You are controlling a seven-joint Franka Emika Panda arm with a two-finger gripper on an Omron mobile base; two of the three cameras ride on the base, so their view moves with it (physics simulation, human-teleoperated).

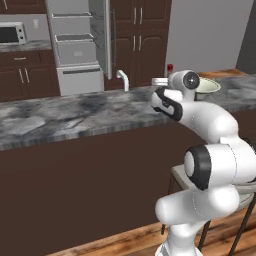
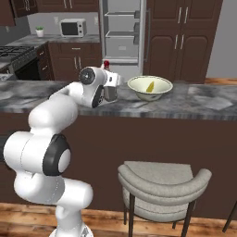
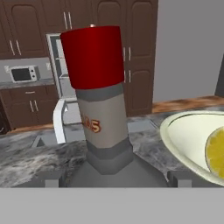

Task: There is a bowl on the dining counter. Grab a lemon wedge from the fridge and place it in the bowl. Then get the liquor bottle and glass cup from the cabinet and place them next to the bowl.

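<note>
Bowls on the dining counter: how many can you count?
1. The bowl sits on the dining counter, right of the liquor bottle, lemon wedge inside.

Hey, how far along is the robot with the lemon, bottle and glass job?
Done: the lemon wedge lies in the bowl on the dining counter. In hand: the liquor bottle sits at the gripper, beside the bowl; grip unclear. Left: the glass cup.

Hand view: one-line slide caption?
Red-capped liquor bottle fills the gripper's close-up beside the bowl holding a lemon wedge on the dining counter.
</note>
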